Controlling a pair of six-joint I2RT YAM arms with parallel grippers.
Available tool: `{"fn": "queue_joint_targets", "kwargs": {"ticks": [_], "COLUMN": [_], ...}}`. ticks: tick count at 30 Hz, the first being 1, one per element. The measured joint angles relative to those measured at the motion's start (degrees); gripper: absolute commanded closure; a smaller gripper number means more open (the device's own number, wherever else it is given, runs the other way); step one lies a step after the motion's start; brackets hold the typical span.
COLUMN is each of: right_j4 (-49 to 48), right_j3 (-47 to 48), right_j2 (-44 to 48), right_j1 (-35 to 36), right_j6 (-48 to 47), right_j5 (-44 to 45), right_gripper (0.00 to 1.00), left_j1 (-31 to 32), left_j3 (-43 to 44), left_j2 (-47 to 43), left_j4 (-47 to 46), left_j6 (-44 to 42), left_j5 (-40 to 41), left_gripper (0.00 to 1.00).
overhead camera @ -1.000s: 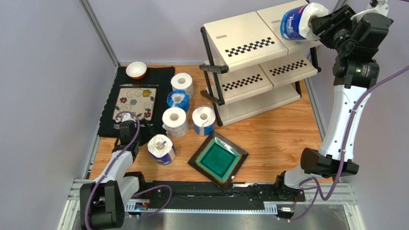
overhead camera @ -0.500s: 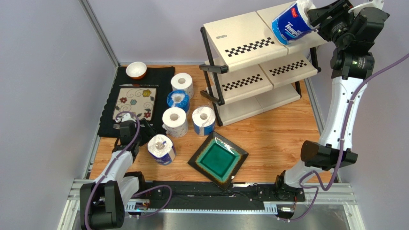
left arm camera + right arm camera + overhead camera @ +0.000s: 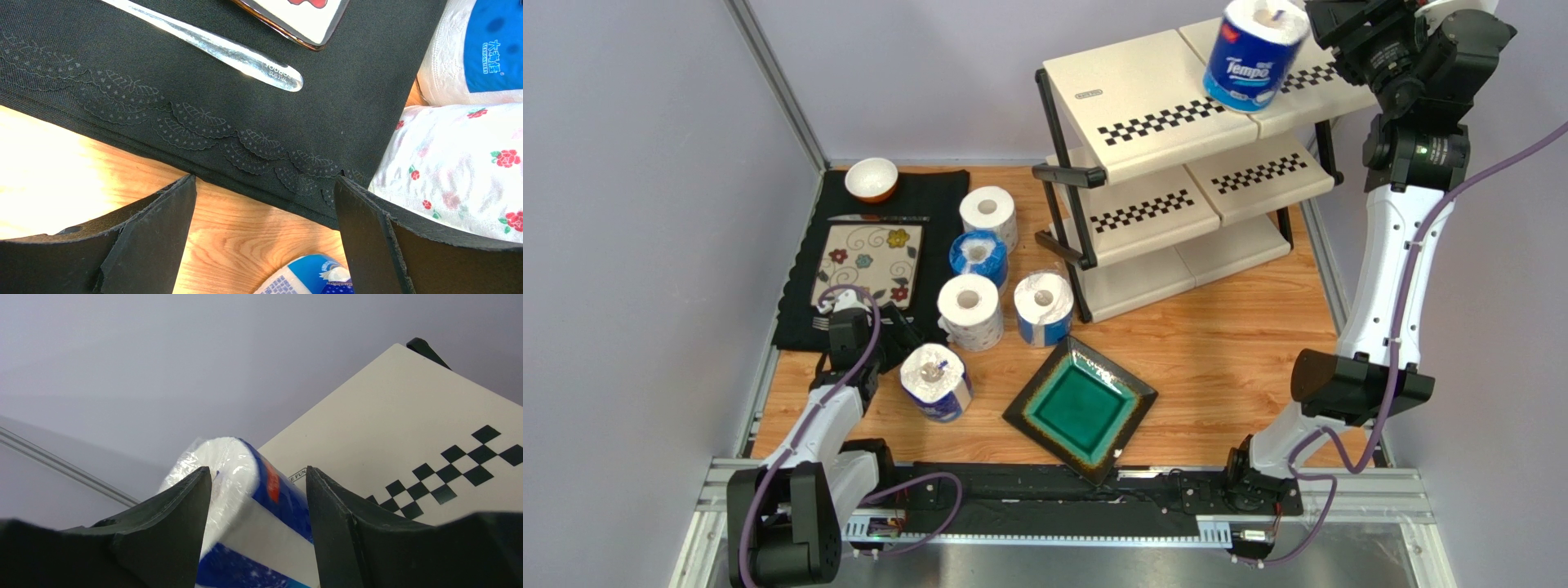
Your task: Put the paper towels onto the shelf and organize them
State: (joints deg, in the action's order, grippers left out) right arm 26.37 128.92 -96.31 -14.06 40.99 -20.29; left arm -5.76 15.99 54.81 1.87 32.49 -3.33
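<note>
One blue-and-white Tempo paper towel roll (image 3: 1255,55) stands upright on the top tier of the cream checkered shelf (image 3: 1143,104). My right gripper (image 3: 1326,31) is just right of it, open. In the right wrist view the roll (image 3: 261,539) still sits between the spread fingers of the right gripper (image 3: 258,471). Several other rolls stand on the table: a plain one (image 3: 989,217), a blue one (image 3: 978,257) and a white one (image 3: 970,311). My left gripper (image 3: 844,306) rests open and empty by the mat's edge (image 3: 265,184), beside a rose-print roll (image 3: 454,159).
A black floral placemat (image 3: 799,306) holds a patterned tile (image 3: 870,263), a utensil handle (image 3: 245,55) and a small white bowl (image 3: 871,179). A green square plate (image 3: 1081,408) lies near the front. Two more rolls stand at the placemat's right (image 3: 1043,308) and front (image 3: 936,382).
The right arm swung the Tempo roll from tilted in the air to upright on the shelf's top tier, and its jaws widened off it. The left arm has not moved.
</note>
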Motion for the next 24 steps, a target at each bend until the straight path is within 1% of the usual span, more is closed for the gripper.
{"fn": "queue_joint_targets", "kwargs": {"ticks": [8, 10, 12, 15, 16, 20, 23, 24], "right_j4": [-5.0, -6.8, -9.1, -11.6, -12.2, -13.8, -13.6, -13.3], "right_j3": [-0.2, -2.1, -6.0, -13.6, -17.0, -25.3, -28.2, -28.9], "right_j2": [0.1, 1.0, 3.0, 7.8, 10.4, 20.0, 27.5, 30.1], "right_j1": [0.0, 0.0, 0.0, 0.0, 0.0, 1.0, 4.7, 7.3], "right_j6": [2.1, 2.4, 2.6, 2.6, 2.5, 1.0, -1.9, -3.5], "right_j5": [0.1, 0.0, -0.2, -0.9, -1.3, -2.4, -3.1, -3.3], "right_gripper": [0.38, 0.38, 0.38, 0.37, 0.36, 0.35, 0.35, 0.35], "left_j1": [0.0, 0.0, 0.0, 0.0, 0.0, 0.0, 0.0, 0.0], "left_j3": [0.0, 0.0, 0.0, -0.1, -0.1, -0.1, -0.1, -0.1], "left_j2": [0.0, 0.0, 0.0, 0.0, 0.0, 0.0, 0.0, 0.0], "left_j4": [0.0, 0.0, 0.0, -0.2, -0.2, -0.2, -0.3, -0.3], "left_j6": [0.0, 0.0, 0.0, 0.0, 0.0, 0.0, 0.0, 0.0], "left_j5": [0.5, 0.5, 0.5, 0.5, 0.5, 0.6, 0.5, 0.5], "left_gripper": [0.08, 0.08, 0.08, 0.08, 0.08, 0.08, 0.09, 0.09]}}
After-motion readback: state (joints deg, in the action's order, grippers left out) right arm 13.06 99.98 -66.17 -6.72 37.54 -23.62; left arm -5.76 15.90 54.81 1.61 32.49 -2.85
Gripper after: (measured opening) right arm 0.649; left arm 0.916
